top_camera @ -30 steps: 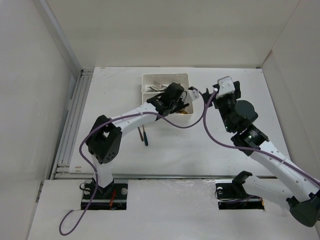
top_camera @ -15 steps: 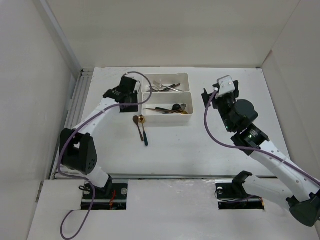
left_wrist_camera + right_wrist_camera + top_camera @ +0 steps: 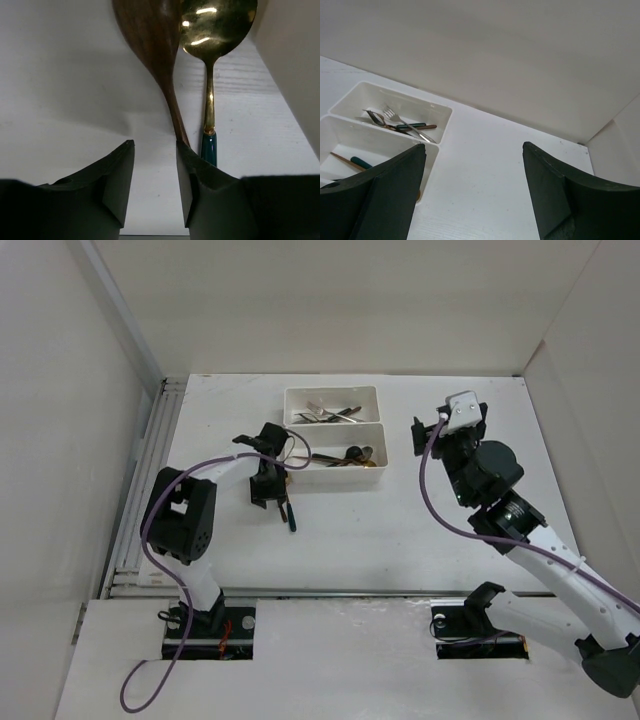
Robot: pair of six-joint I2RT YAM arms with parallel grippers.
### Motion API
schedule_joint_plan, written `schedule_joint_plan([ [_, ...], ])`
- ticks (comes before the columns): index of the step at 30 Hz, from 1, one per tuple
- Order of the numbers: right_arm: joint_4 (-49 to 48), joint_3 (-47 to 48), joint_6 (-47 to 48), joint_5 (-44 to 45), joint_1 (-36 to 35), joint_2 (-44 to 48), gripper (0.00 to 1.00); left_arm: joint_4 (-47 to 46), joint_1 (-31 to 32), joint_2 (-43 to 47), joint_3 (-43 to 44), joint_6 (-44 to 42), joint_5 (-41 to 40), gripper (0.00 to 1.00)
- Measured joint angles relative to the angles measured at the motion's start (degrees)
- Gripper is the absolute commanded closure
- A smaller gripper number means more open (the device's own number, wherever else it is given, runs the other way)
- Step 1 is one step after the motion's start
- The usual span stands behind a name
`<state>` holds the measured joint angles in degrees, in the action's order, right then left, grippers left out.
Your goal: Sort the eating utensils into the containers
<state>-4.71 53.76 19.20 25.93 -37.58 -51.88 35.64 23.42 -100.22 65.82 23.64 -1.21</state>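
Observation:
Two spoons lie on the table left of the near tray: a brown wooden spoon (image 3: 150,45) and a gold spoon with a dark green handle (image 3: 214,30). The green handle's end shows in the top view (image 3: 291,520). My left gripper (image 3: 155,150) is open, low over the table (image 3: 270,490). Nothing is between its jaws. The brown handle runs under the tip of its right finger (image 3: 187,165). The two white trays, far (image 3: 330,392) and near (image 3: 378,452), hold several utensils. My right gripper (image 3: 472,155) is open and empty, raised to the right of the trays (image 3: 440,432).
The near tray's white wall (image 3: 295,75) stands close on the right of the spoons. The far tray (image 3: 442,111) holds a silver fork (image 3: 402,122) and dark-handled pieces. White walls enclose the table on three sides. Purple cables (image 3: 430,500) hang from both arms.
My left gripper left the near tray, swung to the trays' left side, then came down over the two spoons on the table. My right gripper shifted only slightly.

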Motion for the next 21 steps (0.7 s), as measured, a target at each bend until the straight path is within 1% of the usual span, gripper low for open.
schedule_joint_plan([
  [5, 0.57, 0.13, -0.2, 2.34, 0.0, 1.7, 0.17, 0.0, -0.26, -4.09, 1.77, 0.55, 0.68, 0.66],
  [7, 0.66, 0.17, -0.35, 3.19, 0.0, 1.9, 0.17, -0.17, -0.28, -4.31, 1.84, 0.66, 0.74, 0.66],
  [11, 1.75, 0.24, -0.59, 4.33, 0.0, 1.9, 0.17, 0.55, -0.66, -4.87, 2.56, 0.81, 0.76, 0.74],
  [16, 3.34, 1.03, -0.66, 4.9, -0.02, 1.88, 0.17, 1.7, -2.99, -5.07, 3.04, 0.59, 2.99, 0.76],
  [19, 4.28, 1.7, -0.76, 5.11, 0.0, 1.84, 0.17, 2.34, -5.25, -5.05, 3.06, -0.04, 6.34, 0.7],
  [21, 4.39, 2.01, -0.76, 5.18, -0.02, 1.7, 0.17, 2.51, -6.38, -5.05, 3.08, -0.24, 8.98, 0.65],
])
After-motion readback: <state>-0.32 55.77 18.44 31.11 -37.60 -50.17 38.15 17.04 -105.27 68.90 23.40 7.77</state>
